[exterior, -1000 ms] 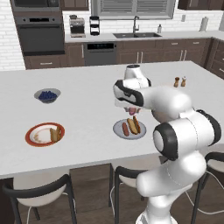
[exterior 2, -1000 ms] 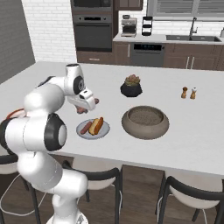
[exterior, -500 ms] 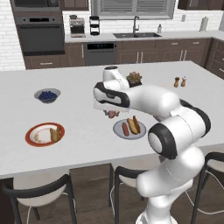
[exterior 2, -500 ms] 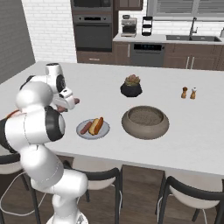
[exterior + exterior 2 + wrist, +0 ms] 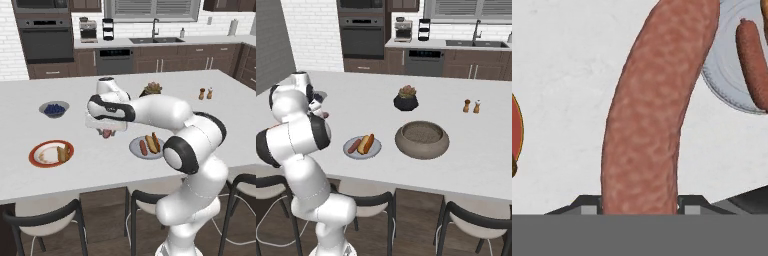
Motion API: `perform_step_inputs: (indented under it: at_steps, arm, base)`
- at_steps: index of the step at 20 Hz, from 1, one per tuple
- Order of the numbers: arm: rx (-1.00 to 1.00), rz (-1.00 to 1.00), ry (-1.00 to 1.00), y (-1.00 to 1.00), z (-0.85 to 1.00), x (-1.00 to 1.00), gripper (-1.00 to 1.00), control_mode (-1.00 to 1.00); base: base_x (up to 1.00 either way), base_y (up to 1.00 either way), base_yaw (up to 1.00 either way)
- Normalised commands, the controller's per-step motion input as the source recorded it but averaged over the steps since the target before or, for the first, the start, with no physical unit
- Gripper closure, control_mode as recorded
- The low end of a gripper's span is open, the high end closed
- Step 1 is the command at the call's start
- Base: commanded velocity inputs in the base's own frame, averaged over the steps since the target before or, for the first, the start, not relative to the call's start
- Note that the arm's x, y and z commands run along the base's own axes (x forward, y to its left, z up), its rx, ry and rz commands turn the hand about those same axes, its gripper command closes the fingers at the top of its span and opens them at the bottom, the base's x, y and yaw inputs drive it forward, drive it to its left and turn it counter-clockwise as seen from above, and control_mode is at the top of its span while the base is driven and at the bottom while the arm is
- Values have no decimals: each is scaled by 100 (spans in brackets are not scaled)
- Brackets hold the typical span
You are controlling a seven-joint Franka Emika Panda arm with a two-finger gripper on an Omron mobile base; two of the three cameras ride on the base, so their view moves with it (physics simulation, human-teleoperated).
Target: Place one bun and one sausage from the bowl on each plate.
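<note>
The gripper (image 5: 106,133) hangs above the counter (image 5: 200,130), between the two plates. It is clamped on a sausage (image 5: 652,110), which in the hand view runs up from between the finger tips and fills the centre. In the left base view the same sausage shows as a small reddish end below the hand.

Grey plate (image 5: 136,149): at 3 o'clock from the gripper in the left base view, near it. It carries one sausage (image 5: 144,147) and one bun (image 5: 152,142), side by side and touching. The hand view shows this plate at 1 o'clock, with the plated sausage lying on it.

Orange-rimmed plate (image 5: 37,150): at 8 o'clock from the gripper in the left base view, well apart. One bun (image 5: 63,153) lies on its right half. The hand view shows a sliver of its rim at 9 o'clock.

Bowl (image 5: 422,139): in the right base view, just to 3 o'clock of the grey plate. Nothing lies inside.

Other items on the counter: a berry bowl (image 5: 53,109) at 10 o'clock from the gripper, a plant pot (image 5: 406,98) at 12 o'clock from the bowl, and two shakers (image 5: 471,106) at 1 o'clock from the bowl.
</note>
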Motion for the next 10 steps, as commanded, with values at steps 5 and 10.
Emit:
perform_step_inputs:
  at_steps: [5, 10]
  arm:
    - [1, 4, 0, 77, -12, 6, 100, -100]
    - [0, 3, 0, 72, -21, 31, 100, -100]
  base:
    - [0, 0, 0]
    - [0, 0, 0]
